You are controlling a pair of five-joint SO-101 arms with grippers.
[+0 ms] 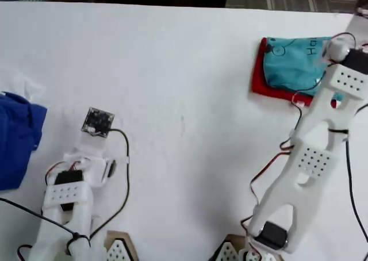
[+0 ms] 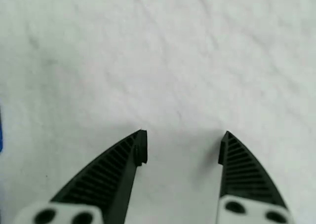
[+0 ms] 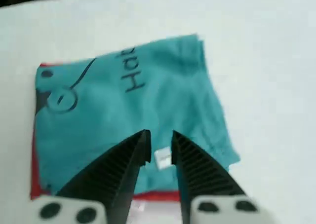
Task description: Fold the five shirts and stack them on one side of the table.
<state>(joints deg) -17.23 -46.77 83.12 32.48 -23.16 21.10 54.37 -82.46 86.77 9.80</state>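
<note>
Two-arm shirt folding, at the stacking step. Low in the high view's lower left, the left gripper point(image 2: 182, 147) hangs over the bare white table point(image 1: 184, 71), jaws spread wide and holding nothing. A crumpled blue shirt point(image 1: 17, 137) lies just beside it at the left edge of the frame, not yet folded. In the upper right, the right gripper point(image 3: 161, 145) hovers over a folded teal shirt point(image 3: 123, 110), which rests on a folded red shirt point(image 1: 261, 83). Its jaws are drawn close with a narrow gap between them and no cloth evidently pinched. The stack appears to be two shirts high. The next move probably calls for keeping the right arm over the pile and shifting the teal shirt on it.
</note>
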